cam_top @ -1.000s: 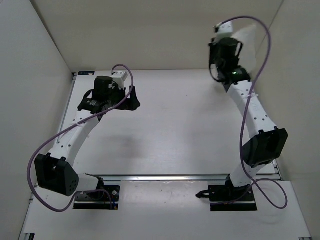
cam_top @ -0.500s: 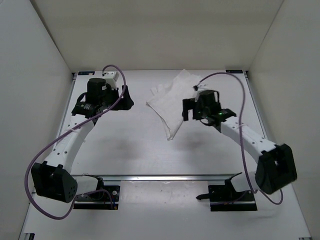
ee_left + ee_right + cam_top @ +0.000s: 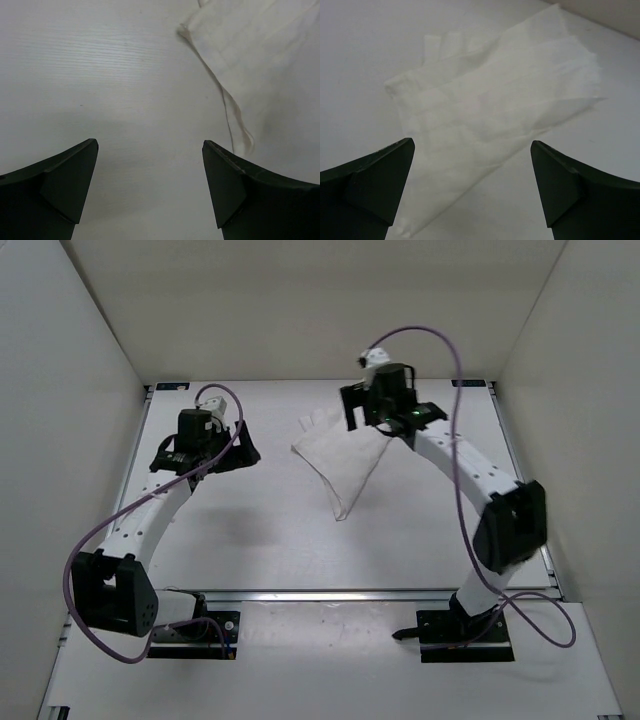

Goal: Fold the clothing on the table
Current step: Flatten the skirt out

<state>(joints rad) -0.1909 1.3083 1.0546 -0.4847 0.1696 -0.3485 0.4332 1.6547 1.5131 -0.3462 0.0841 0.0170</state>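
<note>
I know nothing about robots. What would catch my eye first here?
A rumpled white clothing piece lies on the white table, far middle. The right pincer hovers open at its far right corner; the left pincer, also open, hangs beside it over bare table.

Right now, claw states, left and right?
Left claw: open, holding nothing, near the edge of the clothing.
Right claw: open, holding nothing, over the clothing.

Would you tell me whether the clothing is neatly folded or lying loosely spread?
Loosely spread: the clothing lies flat on the table as an irregular wedge with uneven edges and partly overlapping layers, not a tidy fold.
</note>
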